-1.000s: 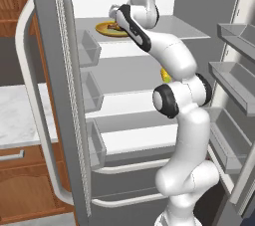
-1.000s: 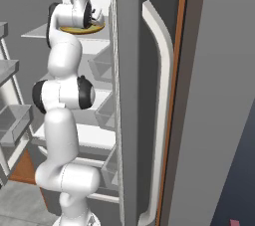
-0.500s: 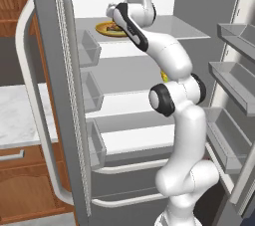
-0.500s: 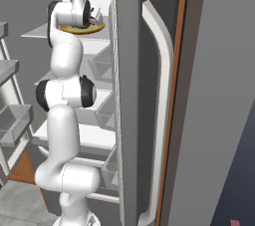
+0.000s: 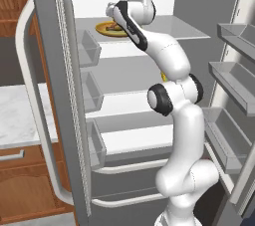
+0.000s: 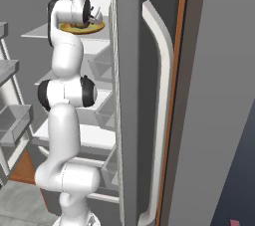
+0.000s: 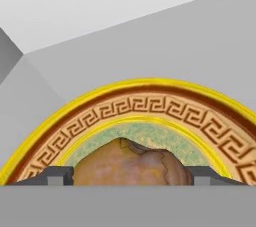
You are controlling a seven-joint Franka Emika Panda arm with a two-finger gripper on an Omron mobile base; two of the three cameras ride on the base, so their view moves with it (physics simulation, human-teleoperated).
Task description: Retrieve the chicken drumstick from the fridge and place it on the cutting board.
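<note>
1. The fridge (image 5: 60,95) stands open; that part looks done.
2. The chicken drumstick (image 7: 127,163) lies on a yellow-rimmed patterned plate (image 7: 150,108) on the top shelf (image 5: 184,28).
3. The gripper (image 7: 129,173) is down at the plate, one finger tip on each side of the drumstick, close against it; whether they already pinch it I cannot tell.
4. Left: secure the grip, lift the drumstick out, carry it to the cutting board.
</note>
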